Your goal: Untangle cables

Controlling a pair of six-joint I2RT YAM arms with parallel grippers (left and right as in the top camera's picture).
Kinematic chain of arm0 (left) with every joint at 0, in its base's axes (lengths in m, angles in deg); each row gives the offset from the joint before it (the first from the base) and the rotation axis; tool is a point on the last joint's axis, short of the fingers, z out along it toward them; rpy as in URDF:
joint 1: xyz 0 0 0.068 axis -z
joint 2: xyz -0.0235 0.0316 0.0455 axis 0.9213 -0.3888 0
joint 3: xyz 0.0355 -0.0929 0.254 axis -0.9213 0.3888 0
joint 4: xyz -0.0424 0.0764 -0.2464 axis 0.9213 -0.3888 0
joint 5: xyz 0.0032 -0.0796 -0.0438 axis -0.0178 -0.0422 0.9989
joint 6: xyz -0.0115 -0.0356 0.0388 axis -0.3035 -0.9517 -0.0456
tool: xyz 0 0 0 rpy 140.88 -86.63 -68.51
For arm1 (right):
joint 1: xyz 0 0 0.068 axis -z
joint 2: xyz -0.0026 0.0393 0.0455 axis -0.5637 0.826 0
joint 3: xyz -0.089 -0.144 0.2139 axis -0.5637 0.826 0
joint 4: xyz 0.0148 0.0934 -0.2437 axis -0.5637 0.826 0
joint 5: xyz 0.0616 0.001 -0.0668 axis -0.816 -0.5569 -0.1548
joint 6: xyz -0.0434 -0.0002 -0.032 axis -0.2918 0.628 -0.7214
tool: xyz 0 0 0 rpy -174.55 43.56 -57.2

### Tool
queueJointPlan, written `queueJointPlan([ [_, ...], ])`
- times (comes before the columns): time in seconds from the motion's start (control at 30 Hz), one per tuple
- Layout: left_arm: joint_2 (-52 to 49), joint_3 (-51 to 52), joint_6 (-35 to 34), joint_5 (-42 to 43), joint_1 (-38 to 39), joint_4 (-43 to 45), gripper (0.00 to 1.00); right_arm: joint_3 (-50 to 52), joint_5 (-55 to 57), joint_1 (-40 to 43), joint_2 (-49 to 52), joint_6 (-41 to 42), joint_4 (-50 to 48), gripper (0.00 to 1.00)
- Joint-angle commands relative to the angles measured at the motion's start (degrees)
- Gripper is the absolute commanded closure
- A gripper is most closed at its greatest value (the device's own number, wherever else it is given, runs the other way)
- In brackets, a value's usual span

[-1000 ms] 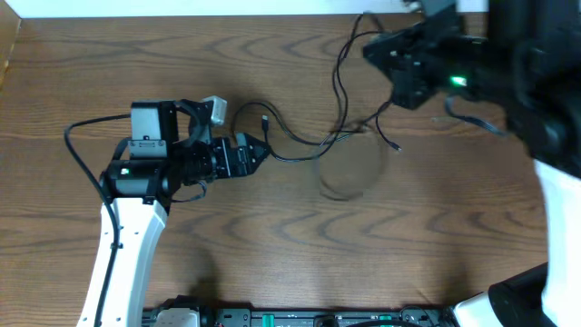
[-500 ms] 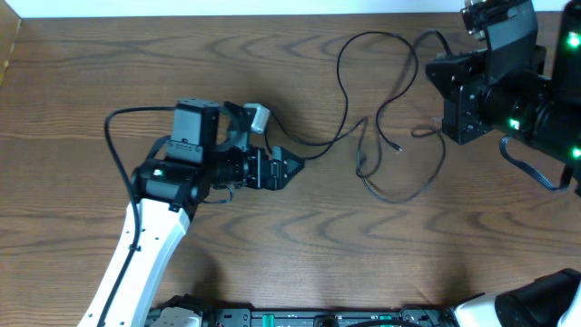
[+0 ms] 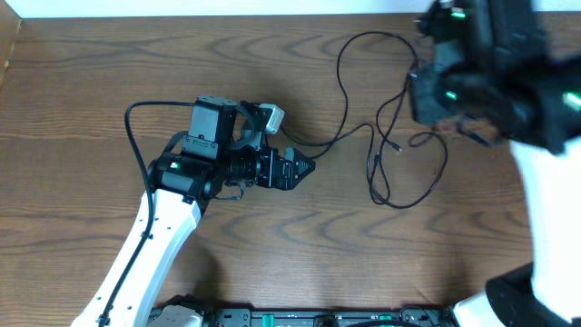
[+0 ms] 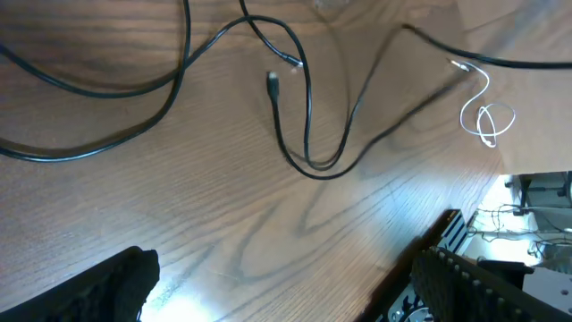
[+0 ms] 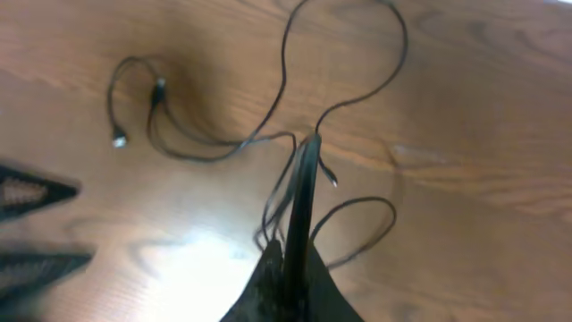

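On the wooden table [image 3: 91, 73], the left arm [image 3: 172, 209] reaches in low with the left gripper [image 3: 300, 171] spread wide and empty, pointed at the slack. The right arm [image 3: 545, 227], blurred at the far side, carries the right gripper [image 5: 308, 156] clamped flat, with dark strands meeting at its tip, so it appears to pinch the black cable [image 4: 307, 116]. That cable sprawls in loose open loops across the table's middle between the two grippers, and the white cable [image 4: 487, 116] lies apart as a small curl. One plug [image 4: 273, 83] rests free on the wood. The likely hazard is a pull from the right: with several strands gathered at the pinch, a lift could draw the loops tight into a knot instead of opening them. The free plug could catch in a loop as it drags. The thin cord could also slip from the shut jaws, and the left gripper, closing where strands cross, could trap two at once.
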Motion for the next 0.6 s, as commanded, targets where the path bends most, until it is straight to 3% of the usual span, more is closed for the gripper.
queueJointPlan([
  [0.0,-0.09,0.04,1.14,-0.72,0.07,0.00,0.04,7.91,1.36,-0.17,2.08,4.20,-4.26,0.99],
  [0.57,-0.11,0.04,1.20,-3.30,0.07,-1.03,0.04,40.46,-1.29,-0.17,3.93,9.84,-27.93,0.99],
])
